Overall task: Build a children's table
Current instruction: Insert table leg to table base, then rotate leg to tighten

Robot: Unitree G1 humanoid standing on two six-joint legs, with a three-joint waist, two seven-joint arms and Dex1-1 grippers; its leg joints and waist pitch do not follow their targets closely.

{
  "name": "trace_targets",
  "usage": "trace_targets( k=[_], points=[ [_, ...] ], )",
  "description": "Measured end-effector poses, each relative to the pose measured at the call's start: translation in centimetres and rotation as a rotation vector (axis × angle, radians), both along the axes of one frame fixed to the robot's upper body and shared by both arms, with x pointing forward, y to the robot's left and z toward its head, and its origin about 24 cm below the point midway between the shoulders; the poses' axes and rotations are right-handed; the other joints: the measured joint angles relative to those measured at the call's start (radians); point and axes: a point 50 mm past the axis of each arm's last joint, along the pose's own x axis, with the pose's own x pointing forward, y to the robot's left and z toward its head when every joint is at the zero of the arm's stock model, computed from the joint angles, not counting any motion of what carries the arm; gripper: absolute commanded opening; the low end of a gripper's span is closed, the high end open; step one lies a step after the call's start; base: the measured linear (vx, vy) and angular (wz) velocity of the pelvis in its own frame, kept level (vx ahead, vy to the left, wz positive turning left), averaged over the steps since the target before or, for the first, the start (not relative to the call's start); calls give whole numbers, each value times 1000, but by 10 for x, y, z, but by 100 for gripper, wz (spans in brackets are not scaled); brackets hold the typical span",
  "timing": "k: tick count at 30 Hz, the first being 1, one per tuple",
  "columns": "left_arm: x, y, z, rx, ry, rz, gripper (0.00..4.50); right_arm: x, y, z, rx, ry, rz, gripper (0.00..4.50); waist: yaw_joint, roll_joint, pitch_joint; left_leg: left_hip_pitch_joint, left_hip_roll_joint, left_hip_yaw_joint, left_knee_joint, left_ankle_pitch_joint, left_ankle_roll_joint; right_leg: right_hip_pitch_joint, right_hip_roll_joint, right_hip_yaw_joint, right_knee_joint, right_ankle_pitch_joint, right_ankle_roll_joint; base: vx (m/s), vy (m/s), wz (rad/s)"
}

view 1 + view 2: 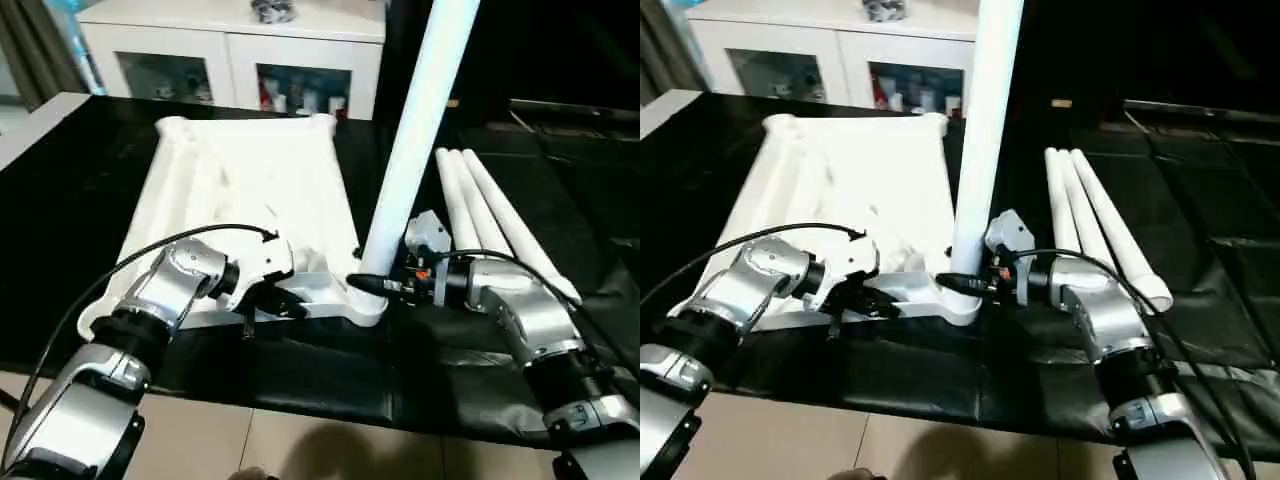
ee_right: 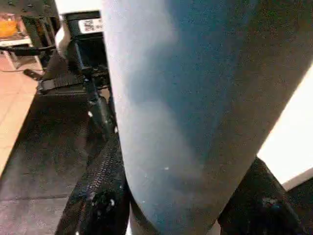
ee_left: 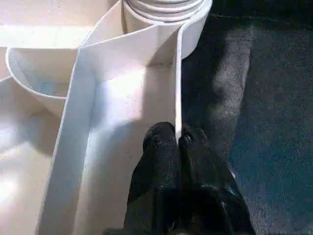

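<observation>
The white tabletop [image 1: 250, 180] lies ribbed side up on the black table. One white leg [image 1: 415, 130] stands upright in its near right corner socket [image 3: 161, 19]. My right gripper [image 1: 372, 285] is closed around the base of this leg, and its black fingers [image 2: 98, 196] sit on either side of the tube [image 2: 181, 98]. My left gripper [image 1: 285, 305] is at the near edge of the tabletop, just left of that corner. It is shut, pinching the thin rim [image 3: 177, 98] between its fingertips [image 3: 159, 142]. Three more legs [image 1: 500, 220] lie side by side to the right.
A white cabinet with glass doors [image 1: 230, 60] stands behind the table. Black cloth [image 1: 300, 370] covers the table down to its near edge, with tiled floor [image 1: 300, 440] below. Cables run along both of my forearms.
</observation>
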Motion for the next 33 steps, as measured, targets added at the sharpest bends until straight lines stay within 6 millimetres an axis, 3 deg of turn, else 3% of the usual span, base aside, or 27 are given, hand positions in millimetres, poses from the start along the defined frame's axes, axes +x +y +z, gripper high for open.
trace_targets(
  k=[13,20,24,27,33],
  points=[
    [4,0,-2,9,18,21,0,3,3,-3,4,-6,-21,190,3,0,0,9,2,4,-2,0,0,5,0,1,1,0,0,0,0,0],
    [10,4,-2,-14,18,246,0,22,24,-7,34,-21,-283,190,-29,-5,3,11,2,4,-3,1,-2,1,-1,1,0,1,-1,0,0,0],
    [4,-5,-4,-72,13,432,0,42,43,-6,43,-11,-484,190,-62,-6,4,11,2,2,-5,3,-5,-3,-1,-1,-4,3,-4,0,0,0],
    [0,-14,-4,-98,4,528,0,51,51,-3,47,-6,-584,190,-72,-9,5,11,2,3,-7,2,-5,-4,-1,-1,-7,8,-12,0,0,0],
    [-5,-23,0,-96,-38,612,0,58,61,1,56,-1,-654,190,-72,-14,4,10,4,5,-15,0,-9,-7,0,-3,-12,10,-13,0,0,0]
  ],
)
